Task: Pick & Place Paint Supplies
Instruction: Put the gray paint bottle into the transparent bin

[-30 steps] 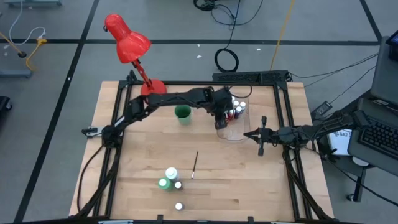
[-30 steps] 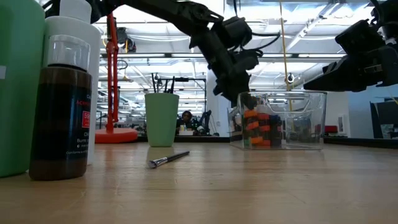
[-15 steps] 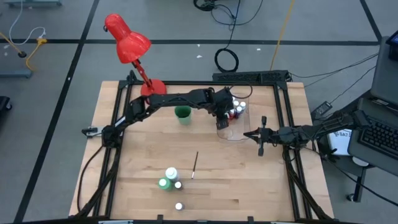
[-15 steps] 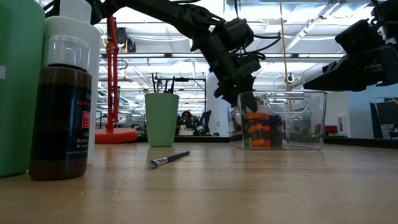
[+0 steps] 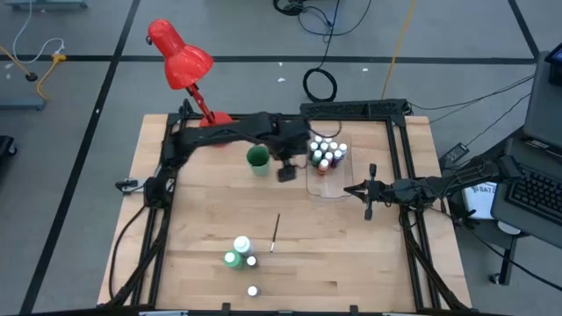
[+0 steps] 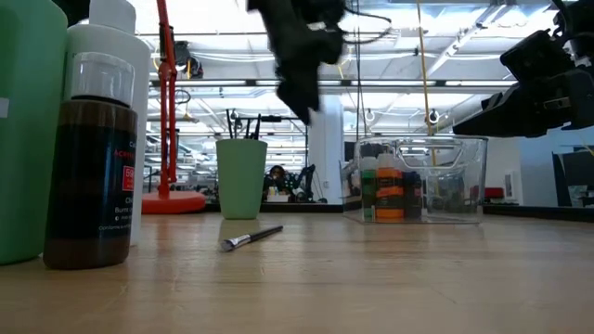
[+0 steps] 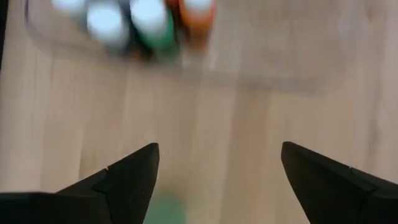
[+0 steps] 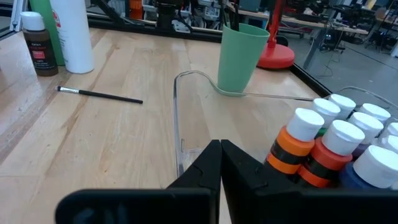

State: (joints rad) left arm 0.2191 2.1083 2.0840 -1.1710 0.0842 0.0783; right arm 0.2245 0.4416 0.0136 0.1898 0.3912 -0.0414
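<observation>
**Paint supplies: positions on the table**

Small bottles: upright, white caps up, clustered in the clear tray.
Loose brush: flat on the table, long axis running near-to-far.
Left gripper: empty, fingers spread wide, beside the tray.
Right gripper: closed, empty, at the tray's edge.

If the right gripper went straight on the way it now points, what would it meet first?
Probably the clear tray: the right gripper, shut, points at its near wall, with the capped paint bottles just inside. Depth is hard to judge.
</observation>
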